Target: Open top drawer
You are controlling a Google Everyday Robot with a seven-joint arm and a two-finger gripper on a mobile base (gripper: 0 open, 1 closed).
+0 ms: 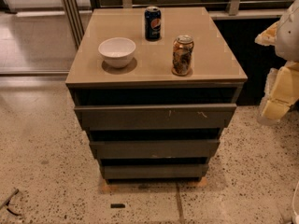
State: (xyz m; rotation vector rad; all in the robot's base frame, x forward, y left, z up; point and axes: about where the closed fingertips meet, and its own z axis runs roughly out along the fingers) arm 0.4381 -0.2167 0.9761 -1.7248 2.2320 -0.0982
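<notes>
The top drawer (pixel 154 116) is the widest of three grey-brown handleless fronts on a low cabinet, with small pale scratch marks right of centre. Its front sits under the cabinet's top, with a dark gap above it. My gripper (pixel 279 91) shows as white and pale yellow parts at the right edge of the camera view, to the right of the cabinet and higher than the top drawer, apart from it.
On the cabinet top (pixel 210 64) stand a white bowl (pixel 117 52), a blue soda can (pixel 153 23) and a brown patterned can (pixel 182 55). Two narrower drawer fronts (pixel 154 149) lie below. Speckled floor (pixel 42 162) surrounds the cabinet; a railing runs behind.
</notes>
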